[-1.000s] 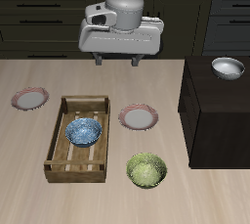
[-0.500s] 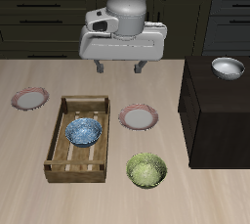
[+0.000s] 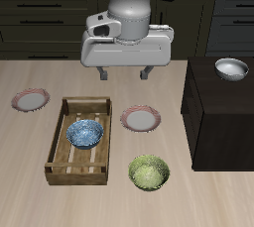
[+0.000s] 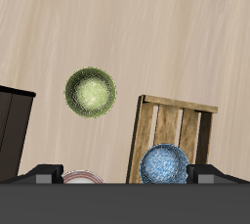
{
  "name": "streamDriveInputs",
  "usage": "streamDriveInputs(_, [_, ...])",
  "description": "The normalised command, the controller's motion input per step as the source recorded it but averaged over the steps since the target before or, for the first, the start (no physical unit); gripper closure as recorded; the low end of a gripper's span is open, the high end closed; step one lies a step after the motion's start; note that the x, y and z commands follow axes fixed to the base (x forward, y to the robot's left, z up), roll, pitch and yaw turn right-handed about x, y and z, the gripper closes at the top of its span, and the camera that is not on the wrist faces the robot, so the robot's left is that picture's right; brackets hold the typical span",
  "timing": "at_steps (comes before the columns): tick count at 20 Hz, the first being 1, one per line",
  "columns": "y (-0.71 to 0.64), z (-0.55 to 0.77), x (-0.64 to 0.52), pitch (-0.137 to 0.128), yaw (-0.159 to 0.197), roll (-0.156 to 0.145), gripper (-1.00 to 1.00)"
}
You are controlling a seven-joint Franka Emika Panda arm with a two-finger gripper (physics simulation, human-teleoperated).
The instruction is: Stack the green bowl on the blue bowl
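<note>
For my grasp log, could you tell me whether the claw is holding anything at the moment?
Nothing is held. The claw hangs open above the table, and the green bowl sits untouched on the tabletop.

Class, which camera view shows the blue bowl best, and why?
The exterior view: the blue bowl shows whole, sitting inside the wooden crate. In the wrist view the bowl is partly cut off by the gripper housing, with only part of the crate visible.

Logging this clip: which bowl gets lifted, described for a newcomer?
Find the slatted wooden crate on the light wooden table. Beside it, near the table's front edge, sits the yellow-green marbled bowl. The crate's bowl is speckled blue.
</note>
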Motion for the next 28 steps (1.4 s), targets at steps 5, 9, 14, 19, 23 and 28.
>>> streamDriveInputs(5, [0.13, 0.05, 0.24, -0.012, 0.033, 0.04, -1.0])
streamDriveInputs(9, [-0.02, 0.04, 0.28, -0.007, 0.006, -0.016, -1.0])
streamDriveInputs(14, [-0.03, 0.01, 0.29, 0.003, 0.017, 0.01, -1.0])
streamDriveInputs(19, [0.06, -0.04, 0.23, 0.008, -0.026, -0.009, -1.0])
streamDriveInputs(23, [0.05, -0.12, 0.2, 0.021, -0.02, -0.011, -1.0])
streamDriveInputs(28, [0.1, -0.11, 0.18, 0.005, 0.053, 0.069, -1.0])
